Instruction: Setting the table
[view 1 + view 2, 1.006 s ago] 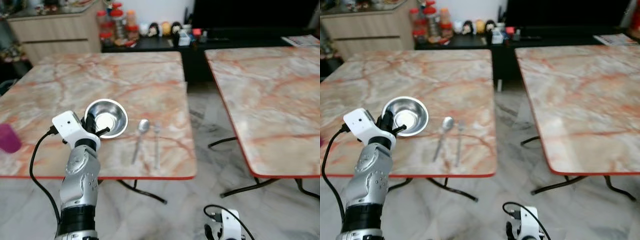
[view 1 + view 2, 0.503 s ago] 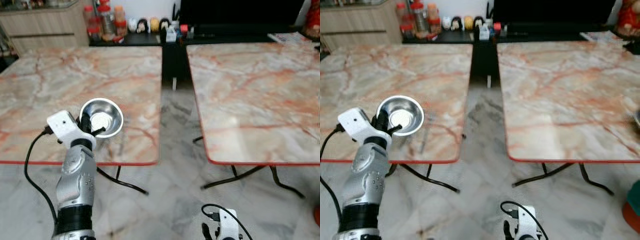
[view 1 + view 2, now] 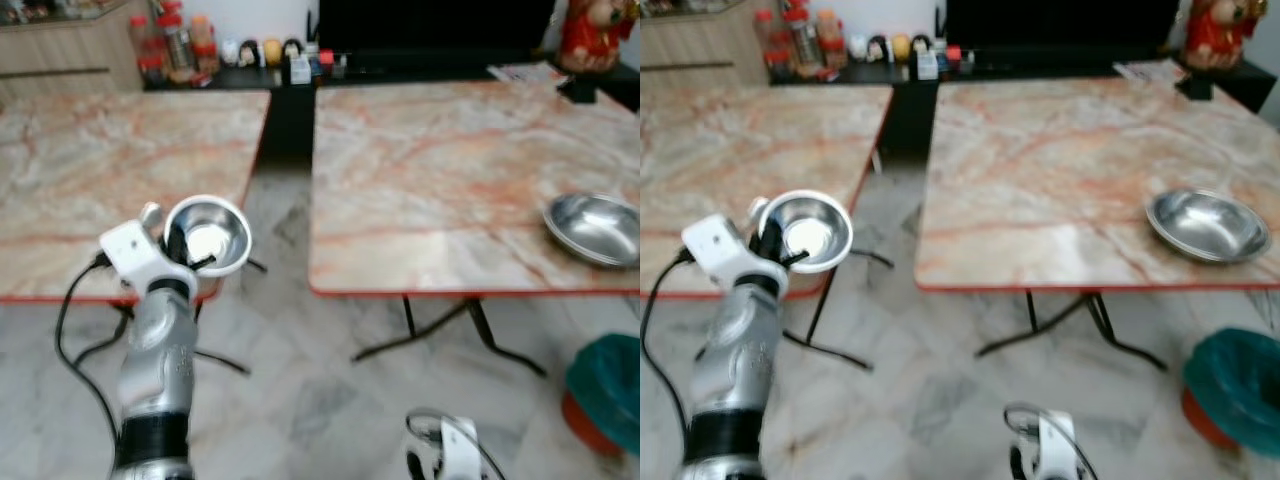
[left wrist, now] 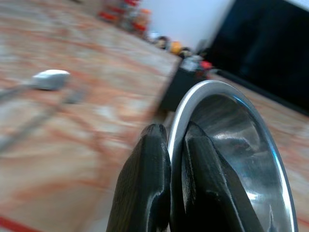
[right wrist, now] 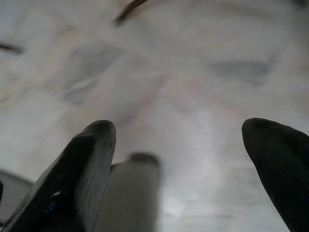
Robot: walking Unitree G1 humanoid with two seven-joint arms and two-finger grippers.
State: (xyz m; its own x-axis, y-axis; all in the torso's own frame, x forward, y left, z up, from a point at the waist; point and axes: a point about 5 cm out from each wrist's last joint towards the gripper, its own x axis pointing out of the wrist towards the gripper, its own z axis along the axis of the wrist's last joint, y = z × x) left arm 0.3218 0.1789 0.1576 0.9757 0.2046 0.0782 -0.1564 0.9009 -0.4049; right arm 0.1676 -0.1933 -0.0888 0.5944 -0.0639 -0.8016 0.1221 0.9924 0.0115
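Two shiny steel bowls matter to you now. One round steel bowl [image 3: 207, 233] is carried by your left gripper [image 4: 176, 145], whose black fingers [image 4: 145, 188] are pinched narrow on its rim, one inside and one outside, holding it tilted in the air in front of the near corner of the left-hand marble-patterned table with the red edge [image 3: 60, 170]. The other shallow steel bowl [image 3: 594, 228] sits near the front right edge of the right-hand marble table [image 3: 430, 170].

Your grip is thin: only a small bite of rim is held, and the bowl hangs out to one side. My judgement is that a quick swing or a knock against a table edge could twist it out of the fingers. The picture is blurred, so treat your sense of depth as weak.

Between the two tables runs a floor gap with black metal table legs [image 3: 470, 325] splayed beneath; keep clear of them. A teal bin over an orange base [image 3: 608, 395] stands on the floor at the right. The right table has broad open surface left of its bowl.

Your right gripper [image 5: 186, 159] hangs low over the pale floor, fingers spread wide, holding nothing.
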